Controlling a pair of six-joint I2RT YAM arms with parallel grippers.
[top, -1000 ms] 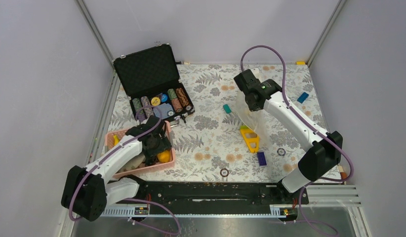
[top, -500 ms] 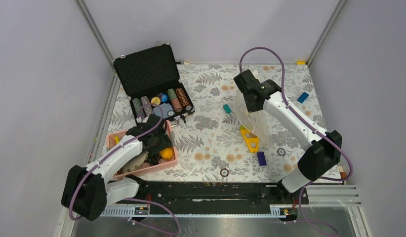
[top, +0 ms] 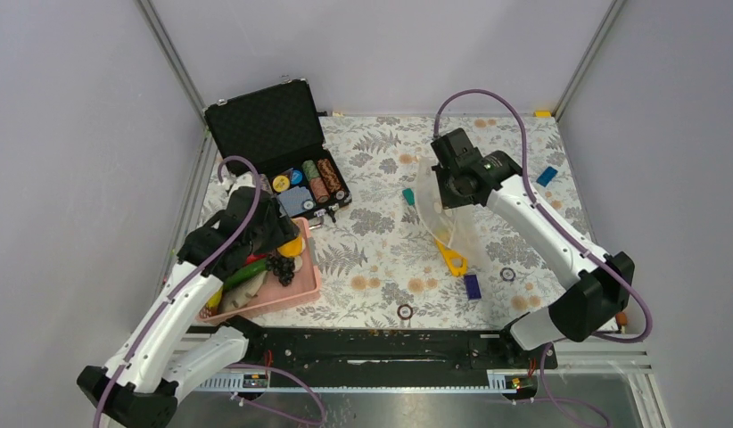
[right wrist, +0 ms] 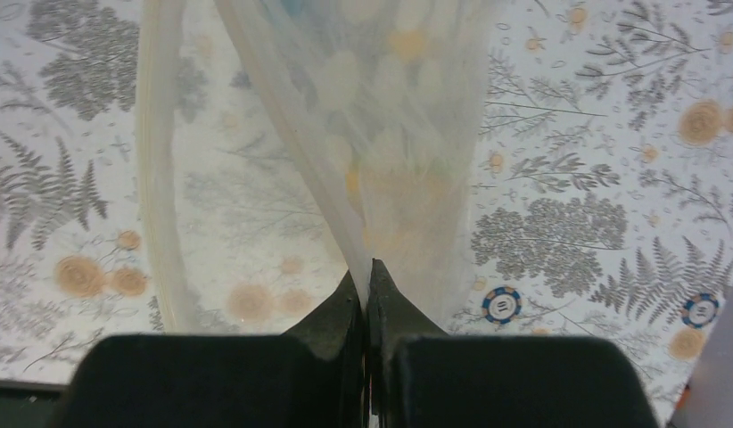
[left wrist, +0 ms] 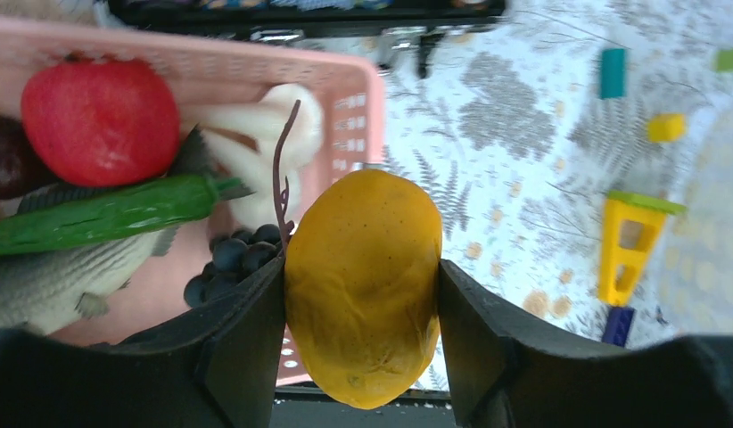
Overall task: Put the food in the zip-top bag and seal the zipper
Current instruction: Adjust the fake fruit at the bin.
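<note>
– At the left of the table, what does the left gripper (left wrist: 361, 294) hold?

– The mango (left wrist: 363, 285). The fingers are spread around it and clamp it across its middle, over the edge of the pink basket (left wrist: 256, 62). The red fruit (left wrist: 100, 120), green vegetable (left wrist: 104, 214), grey fish (left wrist: 51, 290), grapes (left wrist: 229, 263) and white mushrooms (left wrist: 265, 143) lie in the basket.

– How will the mango handle?

– Judged from its look: light, rigid, smooth and rounded. A round skin can roll out of flat fingers, so the present hold across the widest part is the correct one. Carry it level.

– And to the right?

– The bag (top: 448, 218) hangs from the right gripper (right wrist: 367, 276), well apart from the basket. Its lower end rests on the table beside the yellow triangular piece (top: 452, 254). The fingers are pressed together on a fold of the film.

– How will the bag behave?

– It is thin, floppy and very light. It sags under its own weight and will not keep its mouth open unaided. The pale zipper strip (right wrist: 153, 178) runs down one side and is probably the stiffest part. Take hold at or just beside that strip. A hold on the bare film is likely to slide or crumple.

– Is the mouth open wide enough for the mango?

– The views do not show it.
</note>
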